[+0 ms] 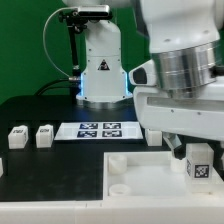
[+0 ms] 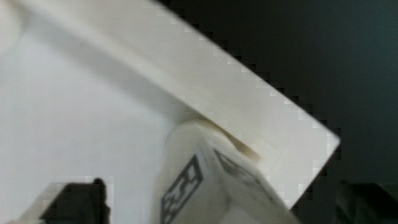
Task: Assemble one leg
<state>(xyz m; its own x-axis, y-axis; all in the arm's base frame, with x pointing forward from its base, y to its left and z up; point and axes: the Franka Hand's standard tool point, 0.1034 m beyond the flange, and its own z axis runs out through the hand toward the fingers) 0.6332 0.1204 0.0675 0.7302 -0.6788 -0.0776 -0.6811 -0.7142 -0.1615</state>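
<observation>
Over white tray (image 1: 140,175) | gripper (image 1: 196,150) grasping leg (image 1: 198,165) | long axis upright

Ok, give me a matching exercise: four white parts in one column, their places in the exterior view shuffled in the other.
Things:
1. thin flat white marker board
2. wide white square piece with round corner sockets
3. small white plastic leg with a square tag
4. leftmost small white plastic post

Places:
A. far at the exterior view's left
B. standing on the wide piece, at the exterior view's right
C. centre, lying flat
D. front, lower right

Pairs: 1-C, 2-D, 3-B, 4-A
</observation>
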